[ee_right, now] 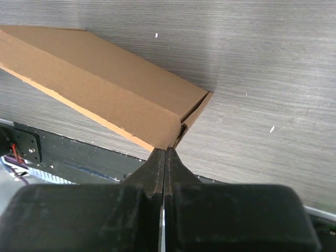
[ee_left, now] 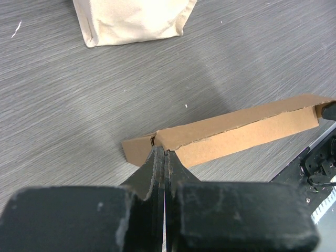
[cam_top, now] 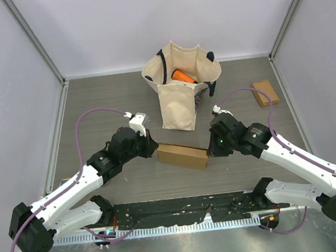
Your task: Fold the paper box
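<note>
A long brown paper box (cam_top: 183, 155) lies on the grey table between the two arms. My left gripper (cam_top: 153, 146) is shut, its tips pressed against the box's left end. In the left wrist view the box (ee_left: 236, 134) stretches away to the right from the shut left gripper (ee_left: 166, 152), which touches an end flap. My right gripper (cam_top: 210, 148) is shut too, against the box's right end. In the right wrist view the right gripper (ee_right: 166, 151) meets the corner of the box (ee_right: 105, 89), beside a partly tucked end flap. Nothing sits between either pair of fingers.
A beige canvas tote bag (cam_top: 181, 86) stands just behind the box, with an orange object (cam_top: 182, 76) inside. A small flat brown carton (cam_top: 265, 92) lies at the back right. A black metal beam runs along the near edge.
</note>
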Robot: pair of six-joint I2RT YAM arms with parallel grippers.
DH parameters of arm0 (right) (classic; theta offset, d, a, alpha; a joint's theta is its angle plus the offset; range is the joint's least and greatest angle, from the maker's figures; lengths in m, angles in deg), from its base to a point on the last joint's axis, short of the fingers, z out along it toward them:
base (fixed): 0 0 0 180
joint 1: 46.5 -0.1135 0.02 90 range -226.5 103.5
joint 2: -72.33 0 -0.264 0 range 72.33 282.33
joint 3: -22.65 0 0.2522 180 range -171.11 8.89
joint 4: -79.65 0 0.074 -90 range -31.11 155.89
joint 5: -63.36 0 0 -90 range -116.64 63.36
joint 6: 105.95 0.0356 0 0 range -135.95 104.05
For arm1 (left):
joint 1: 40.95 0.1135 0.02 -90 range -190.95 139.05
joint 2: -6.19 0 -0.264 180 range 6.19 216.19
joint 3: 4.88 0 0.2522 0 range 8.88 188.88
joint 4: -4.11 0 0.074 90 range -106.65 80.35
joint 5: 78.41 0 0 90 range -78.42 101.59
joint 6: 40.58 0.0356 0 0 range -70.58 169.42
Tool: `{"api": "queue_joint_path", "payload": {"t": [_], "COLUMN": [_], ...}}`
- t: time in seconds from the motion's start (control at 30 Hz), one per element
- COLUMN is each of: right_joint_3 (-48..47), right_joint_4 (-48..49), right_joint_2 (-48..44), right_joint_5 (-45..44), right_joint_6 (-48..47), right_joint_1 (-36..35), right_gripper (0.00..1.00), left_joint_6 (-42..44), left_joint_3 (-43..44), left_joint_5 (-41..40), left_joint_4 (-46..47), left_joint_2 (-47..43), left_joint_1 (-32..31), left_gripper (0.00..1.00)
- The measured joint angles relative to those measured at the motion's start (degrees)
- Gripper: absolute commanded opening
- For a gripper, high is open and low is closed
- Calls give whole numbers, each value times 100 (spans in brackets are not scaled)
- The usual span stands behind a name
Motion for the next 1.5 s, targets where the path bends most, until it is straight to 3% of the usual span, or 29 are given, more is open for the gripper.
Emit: {"api": "queue_joint_path", "payload": {"t": [0.03, 0.13, 0.17, 0.27, 0.37, 0.47, 0.63, 0.83, 0.9, 1.07, 1.23, 1.3, 1.37, 1.5], "right_joint_3": [76, 262, 282, 282, 267, 149, -201, -503, -345, -74, 146, 245, 328, 562], "right_joint_4": [79, 264, 278, 212, 179, 151, 612, 2111, 2625, 3167, 3338, 3456, 3591, 3939], "right_joint_2": [-48, -140, -144, -151, -245, -437, -603, 433, 850, 1663, 1803, 1860, 2015, 2555], "right_joint_5": [-11, -35, -31, 74, 365, 682, 560, -1755, -2422, -3335, -3869, -4166, -4496, -5268], "right_joint_6": [-81, -306, -356, -481, -496, -754, -1801, -3674, -4301, -5311, -5698, -5759, -5805, -5882], "right_joint_1": [-7, -37, -37, -42, -31, -24, -332, -2669, -3161, -3407, -3486, -3650, -3858, -4266], "right_gripper": [1, 27, 42, 59, 62, 74, 77, 77, 77, 76, 67, 64, 59, 56], "left_joint_6": [-7, -70, -87, -116, -133, -138, -144, -153, -177, -221, -236, -254, -267, -284], "left_joint_3": [-20, -105, -129, -190, -221, -223, -249, -280, -302, -354, -407, -407, -407, -402], "left_joint_5": [-4, -26, -31, -72, -114, -142, -153, -175, -190, -197, -195, -177, -114, 76], "left_joint_4": [28, 122, 136, 142, 138, 136, 166, 216, 245, 260, 260, 262, 262, 149], "left_joint_2": [-4, -39, -52, -101, -149, -151, -160, -166, -175, -238, -317, -315, -310, -258], "left_joint_1": [-2, -7, -11, -33, -55, -63, -76, -76, -79, -83, -83, -83, -83, -50], "left_gripper": [0, 0, 0, 0, 0, 0, 0, 0, 0, 0, 0, 7, 23, 41]}}
